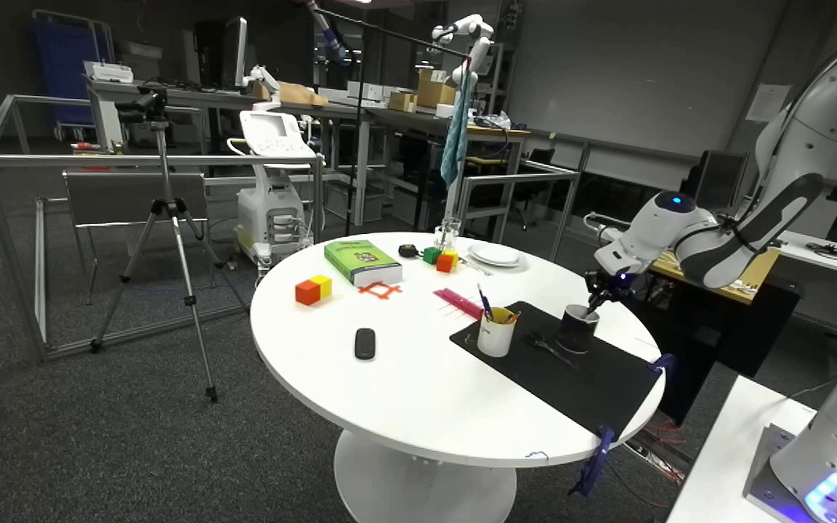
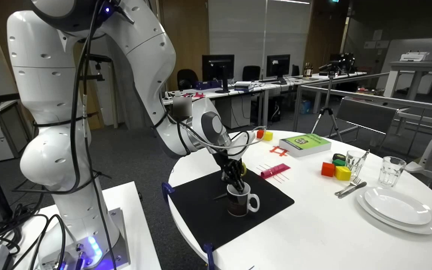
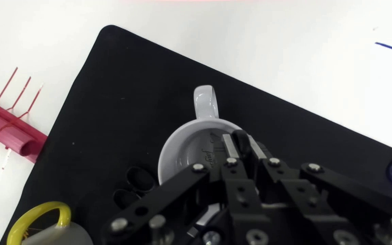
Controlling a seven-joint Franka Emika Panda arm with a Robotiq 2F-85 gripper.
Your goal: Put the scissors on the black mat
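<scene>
Claw (image 3: pixel 242 144) at mug (image 3: pixel 189 149), scissors (image 3: pixel 135 191) on black mat (image 3: pixel 131 85)

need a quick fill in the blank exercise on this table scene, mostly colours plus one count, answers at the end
The scissors lie on the mat, which is coloured ____.
The end effector is at the mouth of the dark mug, whose handle is coloured ____.
The drinking glasses on the table number ____.
The book has a cover coloured ____.
Missing words: black; white; two; green.
</scene>
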